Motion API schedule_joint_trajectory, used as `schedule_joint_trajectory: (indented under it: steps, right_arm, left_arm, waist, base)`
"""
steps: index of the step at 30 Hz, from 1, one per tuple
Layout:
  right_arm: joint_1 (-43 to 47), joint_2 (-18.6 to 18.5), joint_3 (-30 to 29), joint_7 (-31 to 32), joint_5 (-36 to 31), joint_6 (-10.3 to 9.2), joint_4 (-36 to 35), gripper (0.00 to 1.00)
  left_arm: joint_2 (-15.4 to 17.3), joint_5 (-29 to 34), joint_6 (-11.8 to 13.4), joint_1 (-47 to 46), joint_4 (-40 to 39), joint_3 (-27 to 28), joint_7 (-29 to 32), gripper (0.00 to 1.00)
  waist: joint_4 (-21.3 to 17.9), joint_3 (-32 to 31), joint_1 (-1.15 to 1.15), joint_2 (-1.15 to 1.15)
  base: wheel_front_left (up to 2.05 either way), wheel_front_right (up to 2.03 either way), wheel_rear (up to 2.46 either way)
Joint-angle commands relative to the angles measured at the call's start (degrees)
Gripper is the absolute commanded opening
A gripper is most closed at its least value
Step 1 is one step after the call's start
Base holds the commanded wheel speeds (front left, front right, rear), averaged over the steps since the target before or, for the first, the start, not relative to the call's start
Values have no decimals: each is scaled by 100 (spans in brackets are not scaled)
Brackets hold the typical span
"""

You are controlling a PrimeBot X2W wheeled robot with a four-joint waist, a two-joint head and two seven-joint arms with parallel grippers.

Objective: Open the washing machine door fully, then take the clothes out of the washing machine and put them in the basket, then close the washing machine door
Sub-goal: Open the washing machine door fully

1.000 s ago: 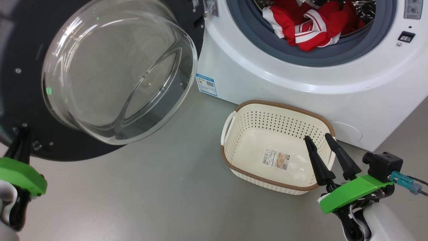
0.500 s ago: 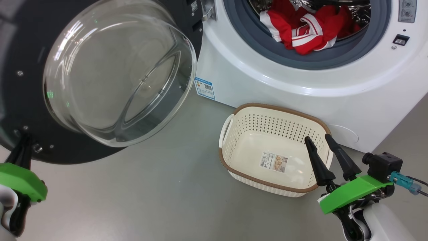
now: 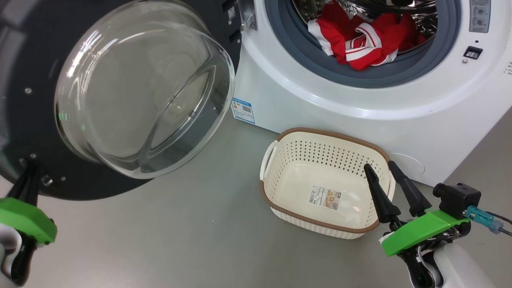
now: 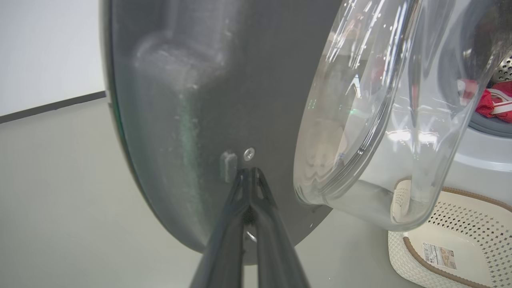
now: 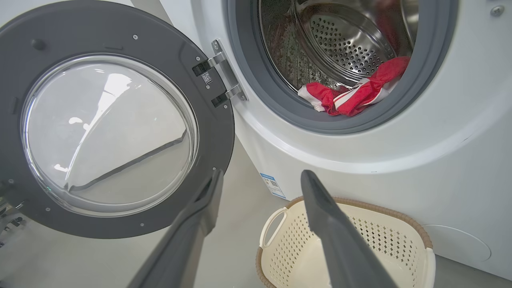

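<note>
Left wrist view: the left hand [image 4: 250, 173], fingers pressed together, apparently touches the open glossy black round door [image 4: 192, 100]. Over the cream perforated plastic basket [image 3: 334, 136] hangs the right hand [image 3: 379, 165], fingers spread. The red white-striped clothes [image 3: 340, 44] lie in the steel drum [image 5: 352, 44].

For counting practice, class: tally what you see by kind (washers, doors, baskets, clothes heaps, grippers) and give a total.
Washer: 1
Door: 1
Basket: 1
Clothes heap: 1, garments inside it cannot be counted
Grippers: 2, left gripper and right gripper
Total: 6
</note>
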Motion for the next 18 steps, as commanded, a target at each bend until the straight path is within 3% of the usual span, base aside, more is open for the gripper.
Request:
schedule_joint_trajectory:
  steps: [1,10,14,15,16,18]
  right_arm:
    - [-15,25,122,-69,5,9,-125,100]
    - [9,-5,89,-69,24,9,-126,100]
    - [29,2,80,-69,24,9,-130,100]
    - [30,5,78,-69,22,9,-133,100]
    - [27,6,74,-69,19,9,-136,100]
    - [26,13,70,-69,15,9,-143,100]
  left_arm:
    - [393,-39,-10,-178,-126,190,-81,0]
    - [363,-83,35,19,-388,211,-183,0]
    - [328,-47,88,158,-586,271,-208,52]
    - [321,-36,107,198,-654,294,-213,89]
    - [314,-29,130,245,-728,322,-216,100]
    - [308,-22,172,354,-879,382,-221,100]
  waist:
    - [-5,-2,0,-1]
    - [-61,-57,0,-1]
    - [-106,-101,0,-1]
    - [-123,-106,0,-1]
    - [-145,-112,0,-1]
    - [-196,-125,0,-1]
  base:
    - [0,0,0]
    - [0,0,0]
    - [0,0,0]
    - [0,0,0]
    - [0,0,0]
    - [0,0,0]
